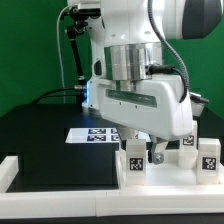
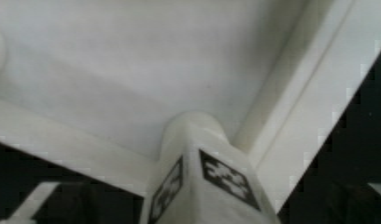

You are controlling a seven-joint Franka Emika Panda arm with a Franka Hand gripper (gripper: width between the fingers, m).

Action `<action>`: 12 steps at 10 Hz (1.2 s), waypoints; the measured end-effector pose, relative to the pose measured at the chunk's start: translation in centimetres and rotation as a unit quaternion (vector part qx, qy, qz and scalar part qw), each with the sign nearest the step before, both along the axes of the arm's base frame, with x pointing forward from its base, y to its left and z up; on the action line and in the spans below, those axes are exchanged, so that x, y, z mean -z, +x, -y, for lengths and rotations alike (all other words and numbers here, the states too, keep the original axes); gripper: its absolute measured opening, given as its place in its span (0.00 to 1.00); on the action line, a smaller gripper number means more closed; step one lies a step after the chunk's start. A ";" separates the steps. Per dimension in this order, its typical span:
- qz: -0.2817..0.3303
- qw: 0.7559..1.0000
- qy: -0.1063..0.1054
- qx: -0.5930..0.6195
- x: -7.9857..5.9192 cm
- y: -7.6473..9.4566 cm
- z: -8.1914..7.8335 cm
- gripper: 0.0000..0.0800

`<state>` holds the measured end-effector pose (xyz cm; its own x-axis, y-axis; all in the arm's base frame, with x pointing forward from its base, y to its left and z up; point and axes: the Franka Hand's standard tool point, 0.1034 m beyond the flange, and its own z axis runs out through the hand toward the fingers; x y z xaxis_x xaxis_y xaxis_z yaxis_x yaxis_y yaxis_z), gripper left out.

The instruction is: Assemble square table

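Observation:
The square table's white slab lies at the exterior view's lower right, raised rim up. Four short white tagged leg blocks stand on it: one at its near left corner, two farther back and one at the right. My gripper hangs straight over the near left leg. In the wrist view that leg stands in the slab's corner beside the rim. It sits between the fingers of my gripper, with a dark gap on each side. The gripper is open and holds nothing.
The marker board lies flat on the black table behind the slab, partly hidden by the arm. A long white border bar runs along the table's near edge. A green wall closes the back.

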<state>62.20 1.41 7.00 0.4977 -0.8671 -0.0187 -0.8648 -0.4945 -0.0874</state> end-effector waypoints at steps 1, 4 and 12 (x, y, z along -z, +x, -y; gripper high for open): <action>0.002 0.999 -0.002 -0.034 0.0 0.0 0.0 0.81; 0.031 0.957 -0.048 -0.284 0.0 0.5 0.2 0.81; 0.032 0.957 -0.053 -0.285 0.0 0.6 0.7 0.36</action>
<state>62.80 0.75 7.00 0.8874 -0.4499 0.1005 -0.4465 -0.8930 -0.0554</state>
